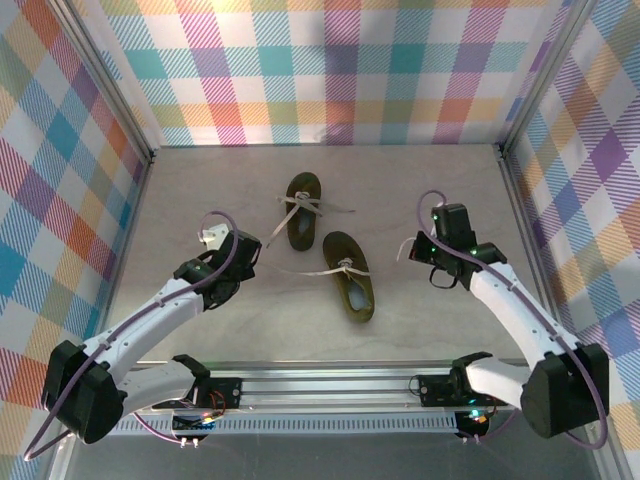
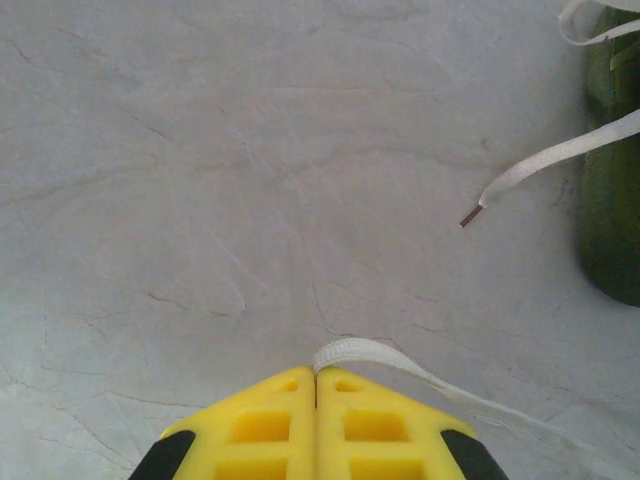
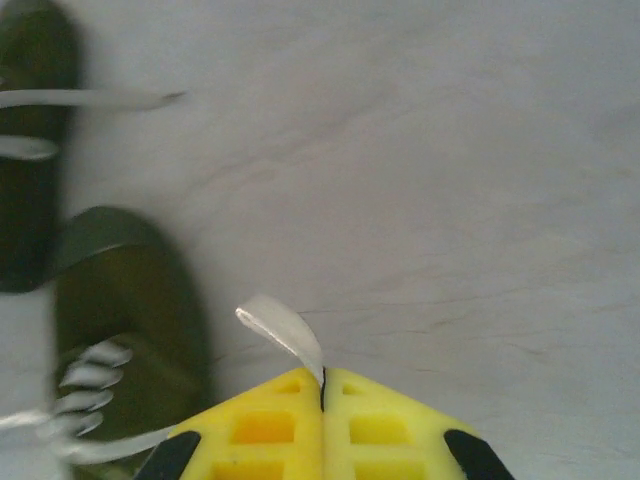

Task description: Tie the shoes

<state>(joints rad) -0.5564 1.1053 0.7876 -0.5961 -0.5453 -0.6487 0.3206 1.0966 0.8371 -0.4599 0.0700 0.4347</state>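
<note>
Two dark olive shoes lie mid-table: the far shoe [image 1: 303,210] with its laces crossed, and the near shoe [image 1: 349,276]. My left gripper [image 1: 254,258] sits left of the near shoe, shut on a pale lace [image 2: 362,352] that bends out of the yellow fingertips [image 2: 290,392] and runs off to the right. My right gripper [image 1: 409,250] sits right of the near shoe, shut on the other lace end [image 3: 283,331], which sticks up from its jaws. The near shoe [image 3: 120,300] and the far shoe [image 3: 30,150] lie to its left.
A loose lace end with a dark tip [image 2: 520,180] lies on the grey table [image 2: 250,200] beside a shoe's side [image 2: 612,180]. Plaid walls [image 1: 330,70] with metal posts enclose the table on three sides. The arms' base rail [image 1: 330,390] runs along the near edge.
</note>
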